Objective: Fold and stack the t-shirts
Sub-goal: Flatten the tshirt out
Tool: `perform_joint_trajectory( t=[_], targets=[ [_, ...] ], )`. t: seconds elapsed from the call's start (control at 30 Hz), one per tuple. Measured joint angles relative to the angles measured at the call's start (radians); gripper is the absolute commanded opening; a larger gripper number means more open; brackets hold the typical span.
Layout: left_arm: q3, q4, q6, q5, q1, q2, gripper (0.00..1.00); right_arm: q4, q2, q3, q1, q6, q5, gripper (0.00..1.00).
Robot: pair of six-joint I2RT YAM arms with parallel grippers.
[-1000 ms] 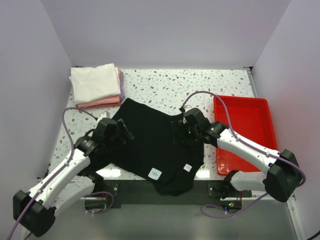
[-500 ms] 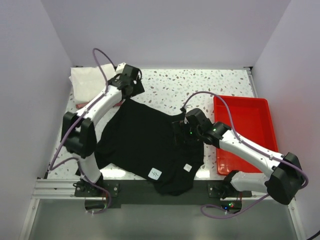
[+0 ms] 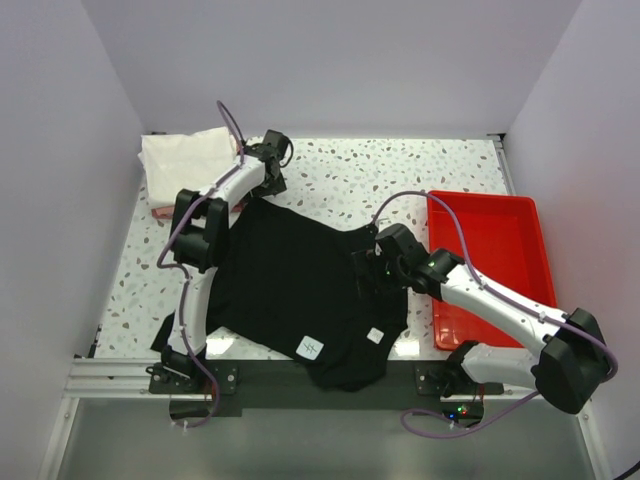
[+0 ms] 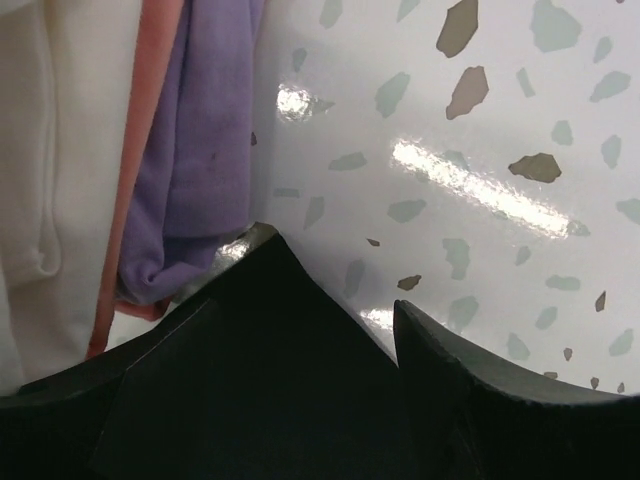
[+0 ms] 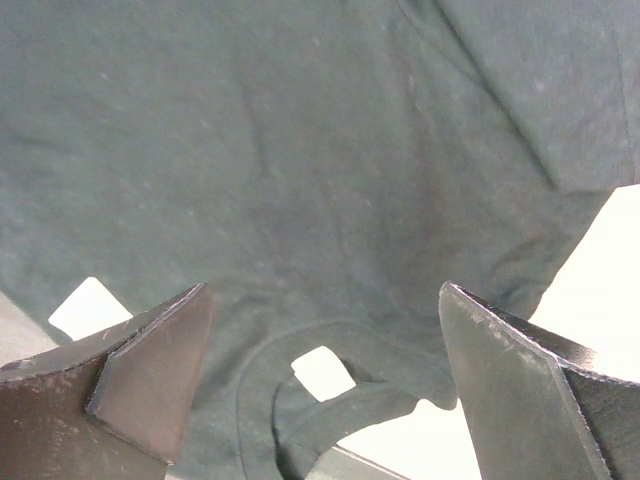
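The large black t-shirt (image 3: pixel 290 280) lies spread on the speckled table, with its near part hanging over the front edge. My left gripper (image 3: pixel 265 185) is at the shirt's far corner, next to the folded stack (image 3: pixel 185 165) of white, pink and lavender shirts. In the left wrist view the jaws of the left gripper (image 4: pixel 305 305) stand apart with the black corner (image 4: pixel 270 300) between them; the lavender shirt (image 4: pixel 205 150) lies just left. My right gripper (image 3: pixel 362 272) is open over the shirt's right edge. The right wrist view shows this gripper (image 5: pixel 320 290) above the collar (image 5: pixel 300 400).
A red plastic tray (image 3: pixel 495 250) stands at the right, close to my right arm. Two small white labels (image 3: pixel 311 347) show on the shirt near the front edge. Walls close in the table on the left, right and back.
My left arm has swung from the shirt's near left side up to its far corner by the stack. My right gripper has shifted slightly. The shirt has not moved.
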Motion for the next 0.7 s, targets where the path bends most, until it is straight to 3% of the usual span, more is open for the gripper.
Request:
perform_joint_trajectory(
  t=[0.7],
  targets=[
    [0.002, 0.023, -0.058, -0.012, 0.013, 0.05, 0.5, -0.005, 0.0, -0.029, -0.006, -0.011, -0.027, 0.99]
  ],
)
